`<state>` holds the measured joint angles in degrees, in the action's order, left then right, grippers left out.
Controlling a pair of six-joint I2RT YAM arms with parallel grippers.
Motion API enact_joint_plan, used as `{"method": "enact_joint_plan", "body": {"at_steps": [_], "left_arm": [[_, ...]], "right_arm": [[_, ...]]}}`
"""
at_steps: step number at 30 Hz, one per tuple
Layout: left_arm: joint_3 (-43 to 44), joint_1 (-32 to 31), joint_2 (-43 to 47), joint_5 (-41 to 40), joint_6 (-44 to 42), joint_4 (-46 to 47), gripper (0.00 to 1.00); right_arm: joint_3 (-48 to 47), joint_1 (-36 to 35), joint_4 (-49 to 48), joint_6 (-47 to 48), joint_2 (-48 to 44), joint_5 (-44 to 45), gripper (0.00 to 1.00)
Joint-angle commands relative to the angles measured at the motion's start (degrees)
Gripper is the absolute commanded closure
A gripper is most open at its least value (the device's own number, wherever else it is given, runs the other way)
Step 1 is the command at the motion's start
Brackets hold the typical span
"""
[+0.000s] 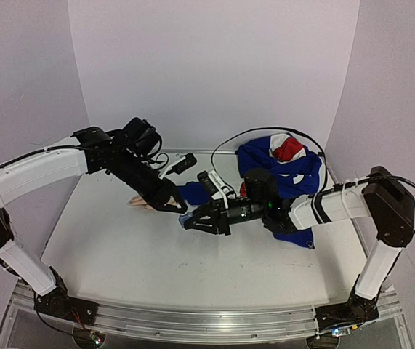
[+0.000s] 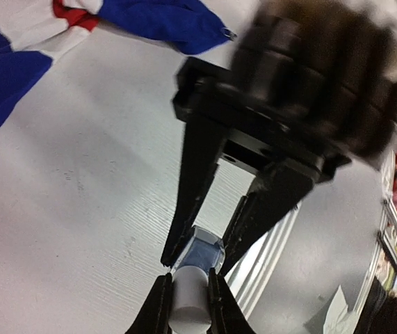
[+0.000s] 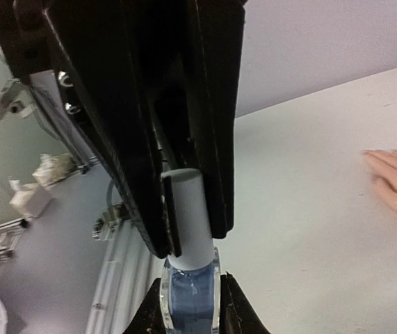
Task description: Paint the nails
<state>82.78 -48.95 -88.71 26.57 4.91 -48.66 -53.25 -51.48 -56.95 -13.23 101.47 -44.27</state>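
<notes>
Robot lab: white enclosure (image 1: 214, 65), railed table (image 1: 192, 320)

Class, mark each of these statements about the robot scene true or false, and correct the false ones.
1. The left gripper is shut on the pale cap. True.
2. The right gripper is open and holds nothing. False: it is shut on the clear bottle.
3. The cap has been taken off the bottle. False: it sits on the bottle's neck.
4. The mannequin hand lies on the table, apart from the bottle. True.
</notes>
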Motion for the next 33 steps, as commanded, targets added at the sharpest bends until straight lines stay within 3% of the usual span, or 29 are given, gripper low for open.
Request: {"method": "enact_joint_plan", "body": {"at_steps": [1,10,14,17,21,29,33], "left_arm": [[-2.63,-3.44,-0.91,9.73,-10.30,1.35,1.00],[-4.60,-3.50,5.69,10.22,-9.65,8.94,0.99],[-6.20,-3.43,9.91,4.50,-6.96,12.17,0.87],[-7.98,-3.43,14.27,-1.30,-5.49,14.04,0.81],[-10.41,-3.45,20.13,-10.12,-1.47,15.62,0.62],[-17.73,-3.35,33.03,-18.28,5.00,21.17,0.17],[-20.46,-3.35,36.32,-20.61,11.99,25.61,0.11]], "right_arm": [[-8.94,-2.52,-28.76,-13.28,-6.12,-21.45,1.00],[-3.35,-2.47,-29.99,-14.19,-9.96,-15.35,1.00],[-0.67,-2.39,-27.98,-10.99,-11.76,-10.51,1.00],[0.35,-2.34,-20.89,-6.11,-13.43,-6.12,1.00],[1.27,-2.38,-12.34,-0.57,-15.62,-0.26,1.00],[2.93,-2.37,-6.05,2.60,-18.64,13.83,1.00],[1.23,-3.04,-2.16,1.82,-17.80,29.23,1.00]]}}
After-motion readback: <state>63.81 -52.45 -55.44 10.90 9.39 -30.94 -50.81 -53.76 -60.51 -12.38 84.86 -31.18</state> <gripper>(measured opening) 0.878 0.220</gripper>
